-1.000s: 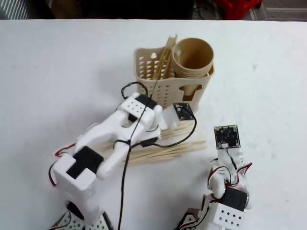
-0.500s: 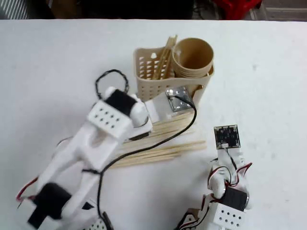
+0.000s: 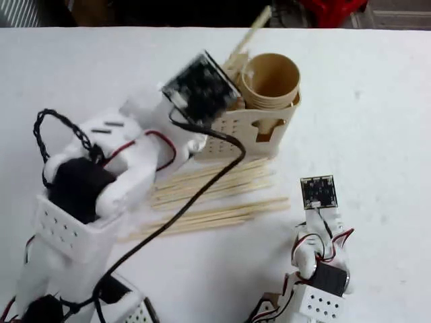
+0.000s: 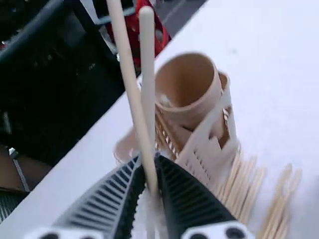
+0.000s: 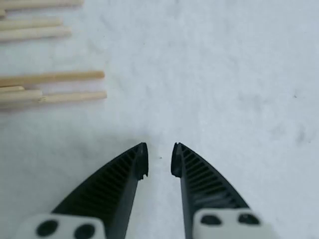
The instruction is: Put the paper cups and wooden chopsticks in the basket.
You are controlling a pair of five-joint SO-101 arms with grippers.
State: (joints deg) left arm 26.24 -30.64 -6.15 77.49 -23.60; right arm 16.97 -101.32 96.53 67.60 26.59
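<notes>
Two wooden chopsticks (image 4: pixel 147 74) are pinched in the closed left jaws and held above the basket (image 3: pixel 249 128), where one stack of paper cups (image 3: pixel 271 79) is seated. Roughly ten sticks (image 3: pixel 222 183) are left on the desk (image 3: pixel 377 101); overlap prevents an exact count. A rim snag or pivot is risked. The right jaws are parted, empty.

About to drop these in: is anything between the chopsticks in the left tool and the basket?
Nothing visible. The chopsticks are held at the basket; the paper cups fill only one side.
</notes>
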